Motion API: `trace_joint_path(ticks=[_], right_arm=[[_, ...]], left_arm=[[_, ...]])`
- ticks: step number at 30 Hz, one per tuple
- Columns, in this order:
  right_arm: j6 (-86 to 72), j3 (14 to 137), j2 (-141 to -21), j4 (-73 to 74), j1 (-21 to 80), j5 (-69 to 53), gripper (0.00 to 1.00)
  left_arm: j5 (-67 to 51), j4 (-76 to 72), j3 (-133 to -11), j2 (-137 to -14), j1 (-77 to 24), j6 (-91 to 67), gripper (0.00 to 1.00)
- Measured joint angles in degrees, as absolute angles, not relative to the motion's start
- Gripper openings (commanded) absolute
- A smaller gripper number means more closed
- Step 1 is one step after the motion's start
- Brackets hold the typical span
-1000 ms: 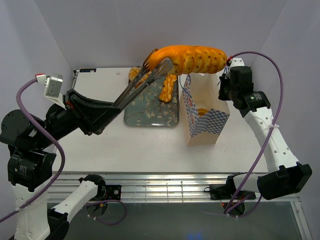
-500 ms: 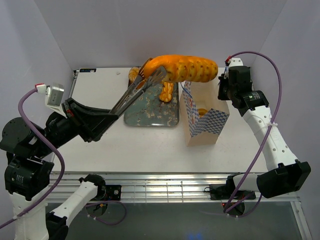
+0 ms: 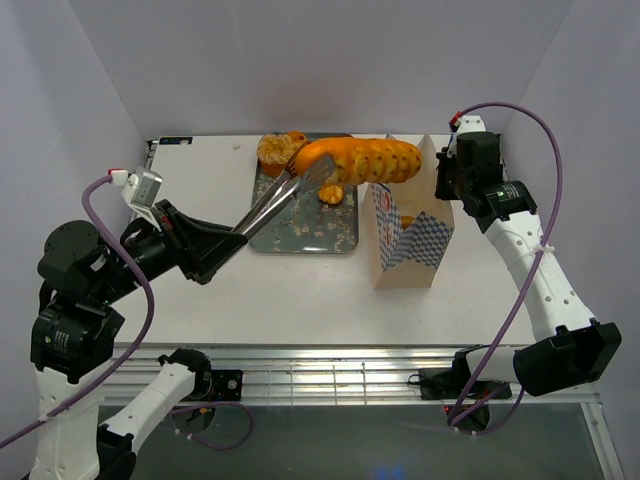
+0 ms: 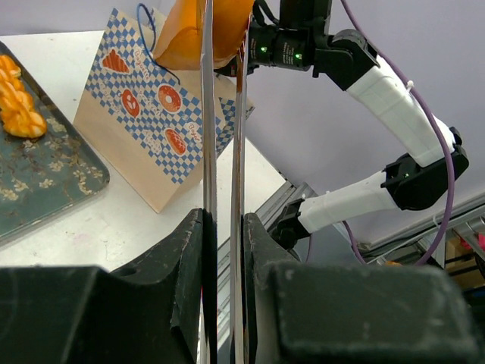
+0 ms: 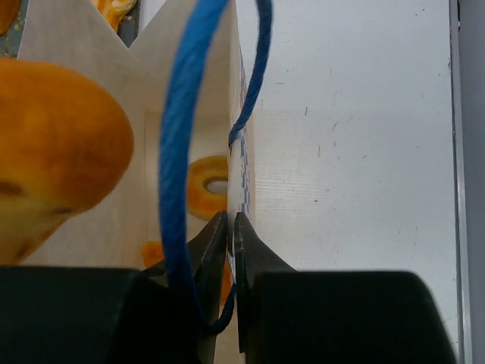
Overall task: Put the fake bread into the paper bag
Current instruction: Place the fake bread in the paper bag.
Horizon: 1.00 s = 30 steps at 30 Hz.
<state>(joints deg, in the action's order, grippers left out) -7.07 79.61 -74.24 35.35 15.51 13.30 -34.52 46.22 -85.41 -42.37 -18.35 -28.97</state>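
Baguette (image 3: 365, 160) in left fingers (image 3: 285, 192) over bag (image 3: 410, 245); right fingers (image 5: 214, 236) on rim

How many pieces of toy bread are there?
6: baguette held over the bag, twisted stick, a round one and a small piece on the tray, donut and another piece inside the bag. More may be hidden.

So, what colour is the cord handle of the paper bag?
Blue; the cord handle shows best in the right wrist view.
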Motion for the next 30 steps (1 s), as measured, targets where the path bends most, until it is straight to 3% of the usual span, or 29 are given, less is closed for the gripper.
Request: trace_joint_path(ticks=[17,30], right_arm=[[-6.87,79.29,-74.3,34.57,15.51,12.97,0.14],[-6.55,79.29,-74.54,34.54,15.46,12.29,0.14]], left_arm=[[-50.5,37.43,-91.66,-52.45,-18.61,-25.69,0.0],[-52.14,43.77,-97.12,-66.11,-18.61,-17.41,0.0]])
